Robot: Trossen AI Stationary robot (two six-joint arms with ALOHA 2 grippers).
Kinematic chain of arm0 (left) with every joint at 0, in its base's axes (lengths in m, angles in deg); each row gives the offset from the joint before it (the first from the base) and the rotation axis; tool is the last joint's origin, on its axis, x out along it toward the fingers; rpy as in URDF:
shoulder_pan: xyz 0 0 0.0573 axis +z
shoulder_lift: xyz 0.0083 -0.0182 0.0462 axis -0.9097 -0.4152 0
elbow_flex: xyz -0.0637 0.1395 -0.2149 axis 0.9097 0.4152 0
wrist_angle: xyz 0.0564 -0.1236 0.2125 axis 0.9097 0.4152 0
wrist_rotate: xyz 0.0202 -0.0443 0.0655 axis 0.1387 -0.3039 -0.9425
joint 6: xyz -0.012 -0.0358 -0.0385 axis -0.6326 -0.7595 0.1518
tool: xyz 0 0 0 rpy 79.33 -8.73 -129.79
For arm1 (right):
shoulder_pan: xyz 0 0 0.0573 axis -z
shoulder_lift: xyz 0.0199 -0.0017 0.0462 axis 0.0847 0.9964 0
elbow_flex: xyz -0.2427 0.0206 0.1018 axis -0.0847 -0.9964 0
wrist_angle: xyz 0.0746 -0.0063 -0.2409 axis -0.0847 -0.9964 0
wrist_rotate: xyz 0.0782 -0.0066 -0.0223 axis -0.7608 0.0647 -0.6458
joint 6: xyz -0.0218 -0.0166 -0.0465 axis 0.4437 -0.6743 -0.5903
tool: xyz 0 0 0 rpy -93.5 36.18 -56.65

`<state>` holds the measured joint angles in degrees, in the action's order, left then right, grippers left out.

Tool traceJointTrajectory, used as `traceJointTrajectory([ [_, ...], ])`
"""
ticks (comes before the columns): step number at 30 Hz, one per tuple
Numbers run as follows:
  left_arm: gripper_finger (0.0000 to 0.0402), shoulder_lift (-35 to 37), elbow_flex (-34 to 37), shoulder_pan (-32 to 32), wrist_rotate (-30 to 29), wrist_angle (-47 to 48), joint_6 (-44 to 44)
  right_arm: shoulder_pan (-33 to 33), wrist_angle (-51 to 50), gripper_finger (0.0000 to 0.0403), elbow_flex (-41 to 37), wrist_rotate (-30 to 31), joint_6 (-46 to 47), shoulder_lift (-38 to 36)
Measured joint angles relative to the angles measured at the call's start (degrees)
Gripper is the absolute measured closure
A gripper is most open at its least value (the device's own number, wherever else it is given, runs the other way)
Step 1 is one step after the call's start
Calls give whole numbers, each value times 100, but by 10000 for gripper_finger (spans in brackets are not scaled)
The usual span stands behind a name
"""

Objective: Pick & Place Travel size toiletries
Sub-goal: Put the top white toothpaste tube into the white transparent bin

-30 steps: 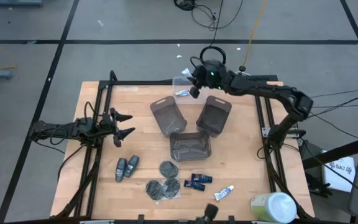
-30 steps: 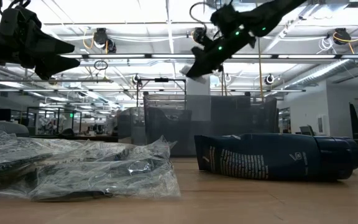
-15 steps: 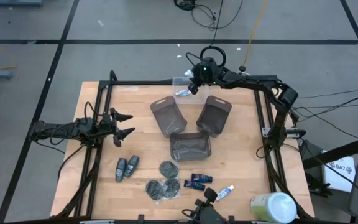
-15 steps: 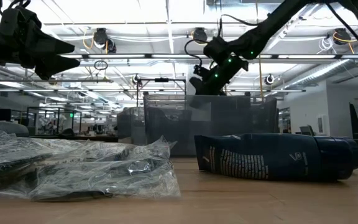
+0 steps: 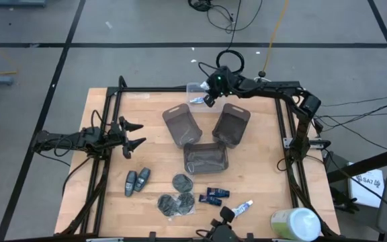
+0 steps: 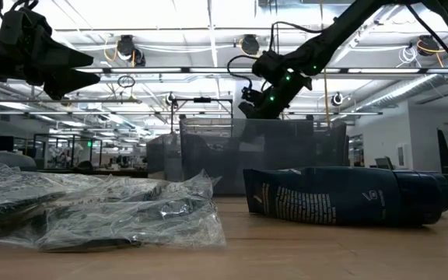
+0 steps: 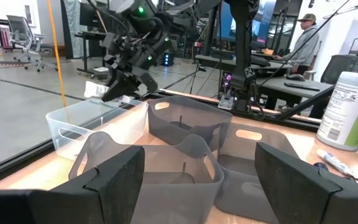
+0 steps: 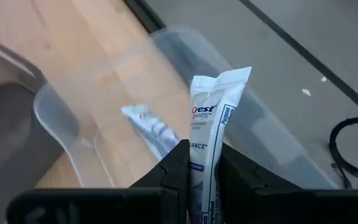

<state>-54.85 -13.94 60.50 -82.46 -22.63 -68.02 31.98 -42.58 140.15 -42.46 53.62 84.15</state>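
L gripper hangs over the table's left side w/ fingers spread apart, nothing between them, well apart from the trays. Below it on the wood: two grey-blue oval sticks side by side, long axes roughly square to the table's long edge. Next over, dark-grey round discs in clear wrap, then dark-blue mini bottles lying flat, then a white tube lying at a slant, cap end toward the green-and-white container at the table's near right corner.

Mid-table: three smoky-grey trays in a cluster. Behind them at the far edge, the clear tray w/ one small toothpaste tube already lying flat inside.

R gripper sits over the clear tray, fingers clamped on a Crest toothpaste tube. Tube's long axis runs straight out from the fingers, flat crimped end pointing away from the gripper; cap end is hidden between the fingers. In the high view that tube is a small white shape at the fingers. Low view: a mini bottle fills the foreground, blocking only the low part of the trays.
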Motion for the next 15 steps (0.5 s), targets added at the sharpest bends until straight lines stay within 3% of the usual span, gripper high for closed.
traceJointTrajectory([
  [15,105,-1,0,1,0,-2,0,-17,85,348,-280,0,86,0],
])
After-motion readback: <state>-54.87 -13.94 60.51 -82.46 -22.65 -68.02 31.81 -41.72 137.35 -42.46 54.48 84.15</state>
